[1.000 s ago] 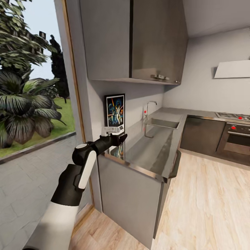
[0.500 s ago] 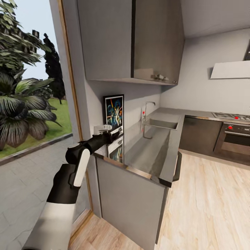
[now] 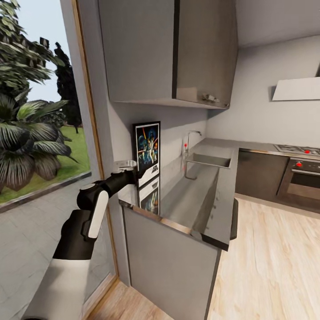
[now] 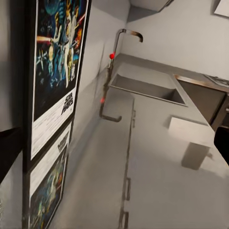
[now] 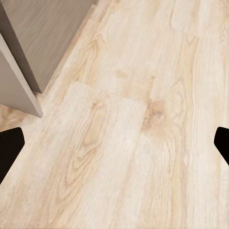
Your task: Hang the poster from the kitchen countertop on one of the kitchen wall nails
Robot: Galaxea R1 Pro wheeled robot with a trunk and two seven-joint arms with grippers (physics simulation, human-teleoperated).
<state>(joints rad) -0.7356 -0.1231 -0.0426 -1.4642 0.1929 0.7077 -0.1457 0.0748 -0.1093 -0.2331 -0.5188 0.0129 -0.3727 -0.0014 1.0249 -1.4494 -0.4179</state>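
Note:
The poster [image 3: 147,149] stands upright on the kitchen countertop [image 3: 191,195], leaning on the light grey wall, and its picture mirrors in the glossy top. My left gripper [image 3: 134,173] hovers just left of the poster's lower edge. In the left wrist view the poster [image 4: 52,71] is close on one side, and the left gripper [image 4: 114,148] is open with its dark fingertips [image 4: 9,152] wide apart and nothing between them. My right gripper [image 5: 116,145] hangs open over the wooden floor [image 5: 133,124]. The wall nail is out of view.
An inset sink [image 3: 209,160] and thin tap [image 3: 190,135] lie further along the worktop. Wall cabinets [image 3: 169,49] hang above the poster. A glass wall [image 3: 40,133] is at the left. An oven [image 3: 304,178] and hob are at the far right, and a cabinet corner [image 5: 28,62] is near the right gripper.
My left gripper has drawn back leftwards, from in front of the poster's bottom to beside its left edge. The head view has shifted slightly. The poster has stayed put.

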